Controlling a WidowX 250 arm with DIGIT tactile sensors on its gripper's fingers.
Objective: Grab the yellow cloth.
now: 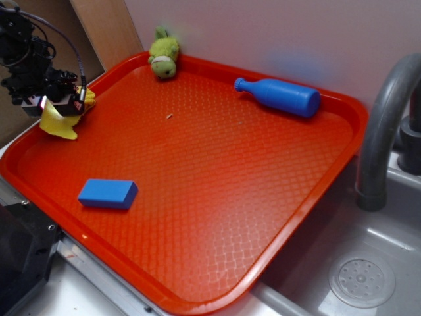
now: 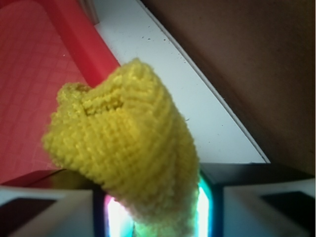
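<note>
Task judged essentially complete: the hand is clamped on the yellow cloth, which hangs bunched from it over the far left edge of the red tray; the wrist view shows the knit pinched between the pads. Whether the cloth has cleared the tray surface cannot be told. Count on the tray: one blue block, one blue bottle, one green plush toy, one cloth.

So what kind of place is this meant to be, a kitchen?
Probably a kitchen sink area, maybe a toy one. A grey faucet curves over a metal sink with a round drain, and a red tray rests partly over the basin.
</note>
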